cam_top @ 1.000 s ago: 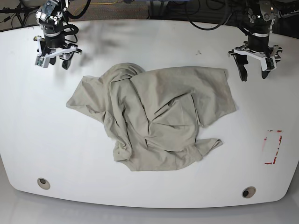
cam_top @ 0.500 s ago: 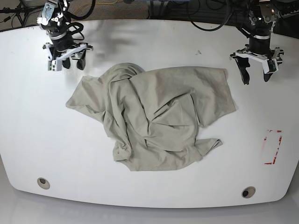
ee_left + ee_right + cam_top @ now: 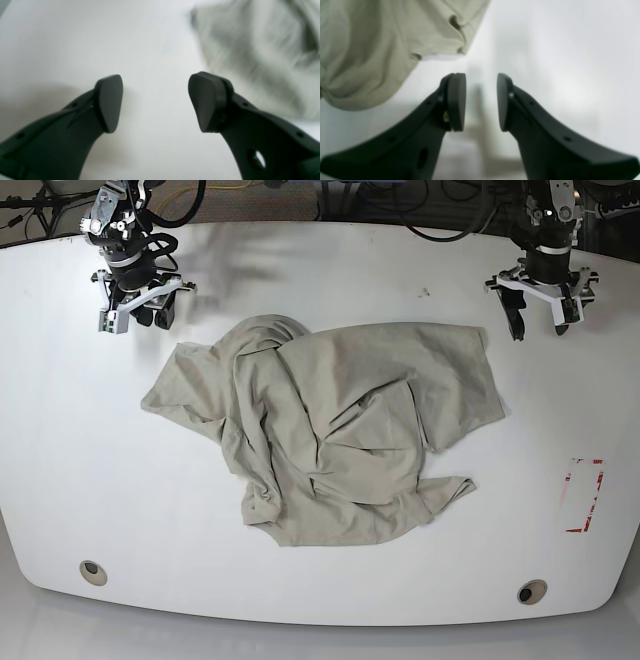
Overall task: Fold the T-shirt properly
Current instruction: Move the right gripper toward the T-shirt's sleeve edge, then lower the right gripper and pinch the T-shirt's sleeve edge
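I judge the T-shirt must be spread first; it lies rumpled mid-table, widest left to right, diagonally nearer than both parted, empty jaws. My right gripper looks closer to cloth than my left gripper.

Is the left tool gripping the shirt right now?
No, the left tool stands open with bare white table between its fingers, and the shirt lies beyond them.
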`<state>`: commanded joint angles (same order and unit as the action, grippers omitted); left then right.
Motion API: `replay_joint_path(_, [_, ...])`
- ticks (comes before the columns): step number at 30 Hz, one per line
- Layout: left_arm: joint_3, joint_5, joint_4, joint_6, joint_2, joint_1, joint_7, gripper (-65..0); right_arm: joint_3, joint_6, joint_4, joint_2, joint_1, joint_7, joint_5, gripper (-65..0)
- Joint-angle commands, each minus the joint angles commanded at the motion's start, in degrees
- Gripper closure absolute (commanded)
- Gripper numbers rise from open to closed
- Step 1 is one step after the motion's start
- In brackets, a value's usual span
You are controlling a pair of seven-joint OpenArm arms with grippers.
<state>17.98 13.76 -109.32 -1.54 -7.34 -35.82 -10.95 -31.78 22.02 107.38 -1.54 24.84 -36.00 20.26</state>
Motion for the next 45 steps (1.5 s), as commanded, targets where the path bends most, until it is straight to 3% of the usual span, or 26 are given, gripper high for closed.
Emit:
replay_joint_path(8, [0.0,0.0,-0.4,-0.1,0.0,0.2,0.0,-42.1,0.2,0.00,0.0,-0.1,-0.9,-0.1,0.1,-20.3])
replay_joint_path(15, [-0.4,0.1,-0.4,-0.1,0.0,0.2,0.0,-42.6,0.2,0.09,-0.2,-0.1,-5.3,-3.0,-0.1,-41.1])
replay_joint_path(23, [-2.0,0.2,-0.4,-0.2,0.0,0.3,0.0,-42.6,0.4,0.09,-1.8,-1.0,-10.9,-4.9,-0.1,-42.3])
replay_joint_path(31, [-2.1,0.2,-0.4,-0.2,0.0,0.3,0.0,-42.8,6.5,-0.44,-7.4,-4.7,-17.8,-6.2,-0.2,-42.3])
replay_joint_path(45, [-2.9,0.0,-0.4,-0.2,-0.1,0.3,0.0,-42.8,13.3,-0.44,-25.5,-6.9,-35.8,-5.9,-0.2,-42.5])
